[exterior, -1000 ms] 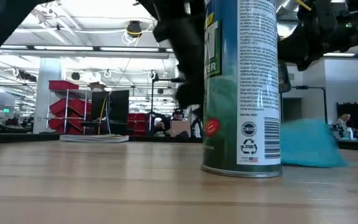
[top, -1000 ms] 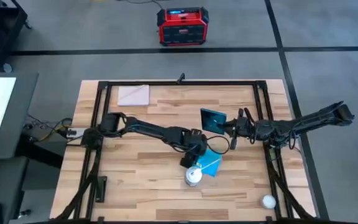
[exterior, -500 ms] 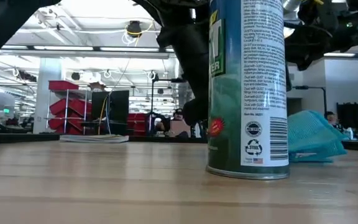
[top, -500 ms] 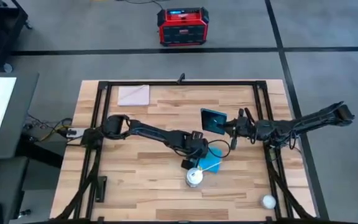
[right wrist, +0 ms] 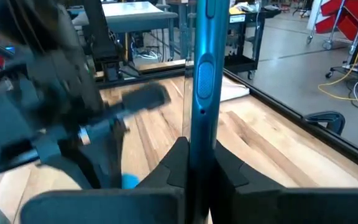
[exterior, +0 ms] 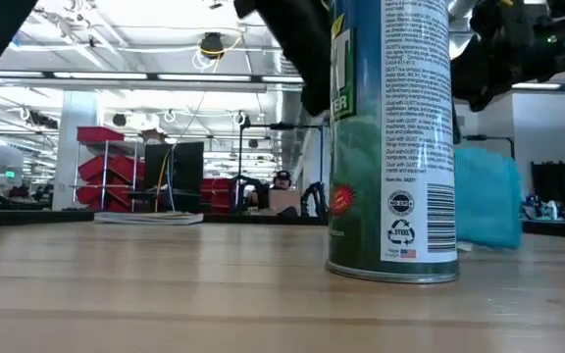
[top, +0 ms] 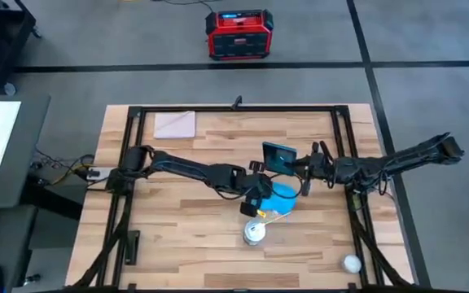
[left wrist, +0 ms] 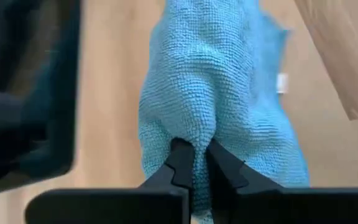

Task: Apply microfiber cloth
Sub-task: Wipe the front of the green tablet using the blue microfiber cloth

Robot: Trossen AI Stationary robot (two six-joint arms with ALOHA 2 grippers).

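The microfiber cloth (left wrist: 229,93) is pinched in a fold between the closed fingers of the left claw (left wrist: 194,163) and hangs bunched from it, lifted above the desk (top: 186,236) near its centre, just beside the dark teal tablet (top: 278,156). The tablet is held edge-on, upright, clamped by the right claw (right wrist: 194,158). In the low view much of the cloth (exterior: 487,194) is hidden behind the spray can (exterior: 390,137), whose top is cut off by the frame. On the can a barcode, a recycling mark and "STEEL" are seen; the fine print cannot be read. A pale square sheet (top: 175,124) is noted at the far corner.
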